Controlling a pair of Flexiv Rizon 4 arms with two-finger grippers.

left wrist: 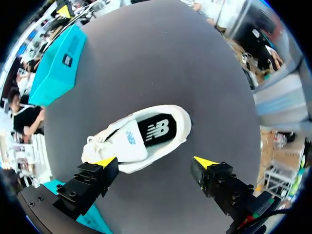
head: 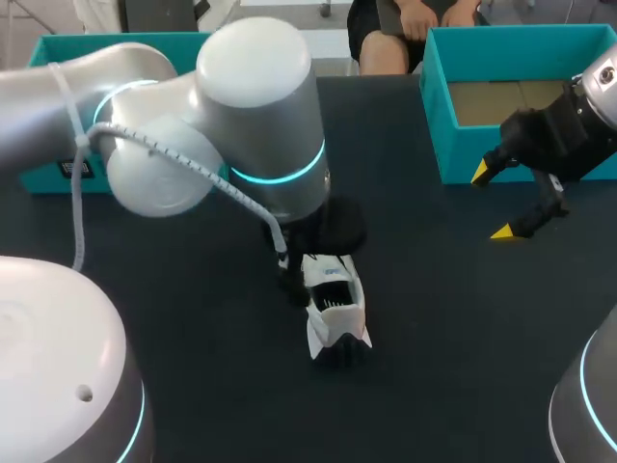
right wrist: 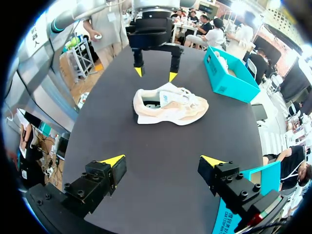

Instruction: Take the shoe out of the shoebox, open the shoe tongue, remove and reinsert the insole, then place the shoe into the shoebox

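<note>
A white and beige sneaker lies on its sole in the middle of the dark table. In the left wrist view the sneaker shows its black insole inside and its white tongue. My left gripper hangs open just above the shoe, touching nothing; in the head view its own wrist hides the fingers. My right gripper is open and empty, in the air beside the teal shoebox at the back right. The right wrist view shows the sneaker well ahead of my right gripper, under the left gripper.
A second teal box stands at the back left; in the right wrist view this box holds something white. The right shoebox shows a bare cardboard floor. A person sits beyond the far edge, not reaching over the table.
</note>
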